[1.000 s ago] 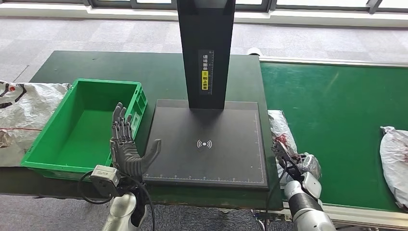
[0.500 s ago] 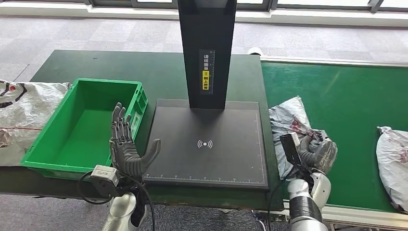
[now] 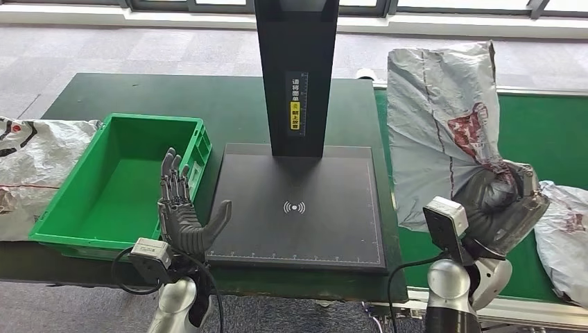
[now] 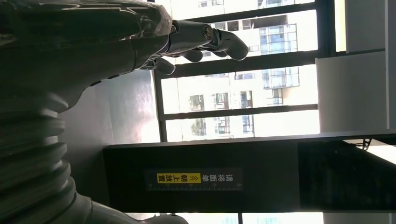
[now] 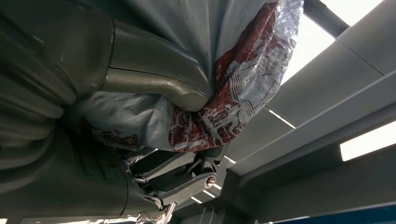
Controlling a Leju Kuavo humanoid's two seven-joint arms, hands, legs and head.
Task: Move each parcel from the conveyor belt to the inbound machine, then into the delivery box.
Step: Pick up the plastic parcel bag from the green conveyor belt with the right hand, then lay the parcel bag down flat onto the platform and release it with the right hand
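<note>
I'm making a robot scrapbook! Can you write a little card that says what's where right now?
right hand: grips grey parcel, lifted above the belt
left hand: held up with fingers apart, holding nothing, beside the green box
green box: nothing in it
scanner pad: bare
second parcel: lying on the belt
bag: left of the box

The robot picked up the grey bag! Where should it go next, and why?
Probably a short swing over to the black scanner pad. The right hand grips the grey bag up in the air above the green belt, and the pad is bare. The left hand waits open by the green box, which gets the bag afterwards.
</note>
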